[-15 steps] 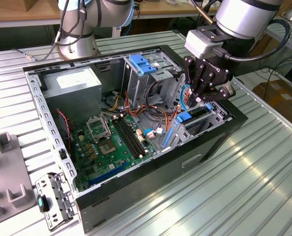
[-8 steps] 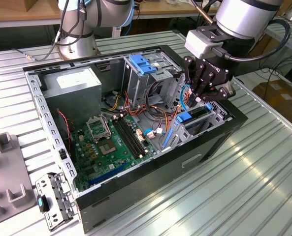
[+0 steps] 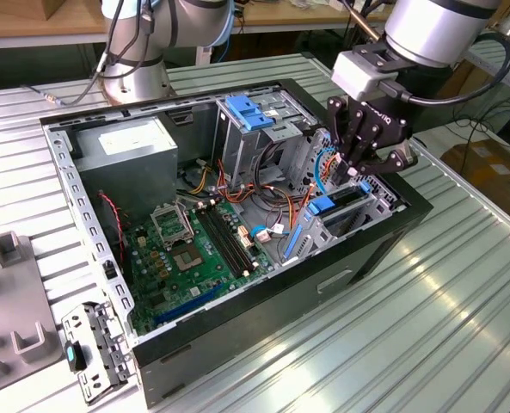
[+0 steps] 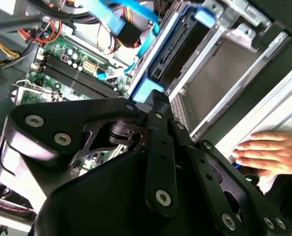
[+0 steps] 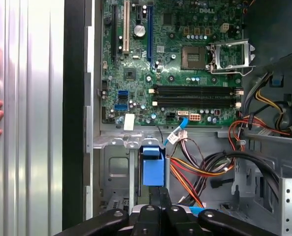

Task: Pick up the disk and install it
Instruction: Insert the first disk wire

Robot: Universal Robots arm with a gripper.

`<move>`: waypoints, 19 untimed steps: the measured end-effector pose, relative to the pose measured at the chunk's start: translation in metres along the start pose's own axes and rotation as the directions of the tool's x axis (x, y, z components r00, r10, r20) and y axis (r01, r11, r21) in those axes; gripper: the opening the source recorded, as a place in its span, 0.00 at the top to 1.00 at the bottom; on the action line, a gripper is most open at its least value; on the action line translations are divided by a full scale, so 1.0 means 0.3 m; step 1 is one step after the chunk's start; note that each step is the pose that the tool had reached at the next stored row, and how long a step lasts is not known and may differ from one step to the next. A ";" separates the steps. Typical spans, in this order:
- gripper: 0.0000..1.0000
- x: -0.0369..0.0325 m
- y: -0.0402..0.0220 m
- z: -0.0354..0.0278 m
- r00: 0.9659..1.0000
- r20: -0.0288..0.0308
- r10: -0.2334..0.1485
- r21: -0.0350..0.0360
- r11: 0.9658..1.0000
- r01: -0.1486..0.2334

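On the table [image 3: 461, 292], at the exterior view's left, a loose metal bracket [image 3: 95, 348] lies just beside the open case [image 3: 263, 301]. Inside, the power supply [image 3: 130, 151] sits left of the motherboard [image 3: 190, 249]. At the case's right end the tool [image 3: 358, 168] reaches down into the drive cage. Its fingers are drawn together, tips at the blue end of the disk [image 3: 323, 205], which stands on edge in the cage. In the second wrist view a hand [image 4: 271, 152] rests on the table beside the case.
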State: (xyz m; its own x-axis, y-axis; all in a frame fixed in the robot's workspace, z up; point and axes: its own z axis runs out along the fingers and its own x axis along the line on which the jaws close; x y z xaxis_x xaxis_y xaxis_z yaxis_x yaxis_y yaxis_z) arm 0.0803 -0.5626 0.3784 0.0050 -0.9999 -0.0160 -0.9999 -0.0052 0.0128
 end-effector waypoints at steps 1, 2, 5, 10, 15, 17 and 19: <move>0.89 0.000 -0.024 0.000 1.000 0.000 0.000 0.000 1.000 0.000; 0.89 0.000 -0.045 0.000 1.000 0.000 0.000 0.000 1.000 0.000; 0.89 0.000 -0.076 -0.001 1.000 0.000 -0.001 0.000 1.000 0.001; 0.89 0.000 -0.096 -0.001 0.999 0.000 -0.032 0.000 0.999 0.032; 0.89 0.000 -0.097 -0.001 0.995 -0.001 -0.095 -0.002 0.995 0.095; 0.89 0.000 -0.097 -0.001 0.993 -0.002 -0.122 -0.002 0.993 0.122; 0.89 0.000 -0.099 -0.001 0.989 -0.002 -0.147 -0.003 0.989 0.147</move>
State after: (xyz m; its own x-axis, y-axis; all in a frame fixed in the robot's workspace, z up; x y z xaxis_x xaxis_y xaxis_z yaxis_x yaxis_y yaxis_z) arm 0.1100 -0.5625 0.3784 0.1523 -0.9882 -0.0154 -0.9882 -0.1525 0.0129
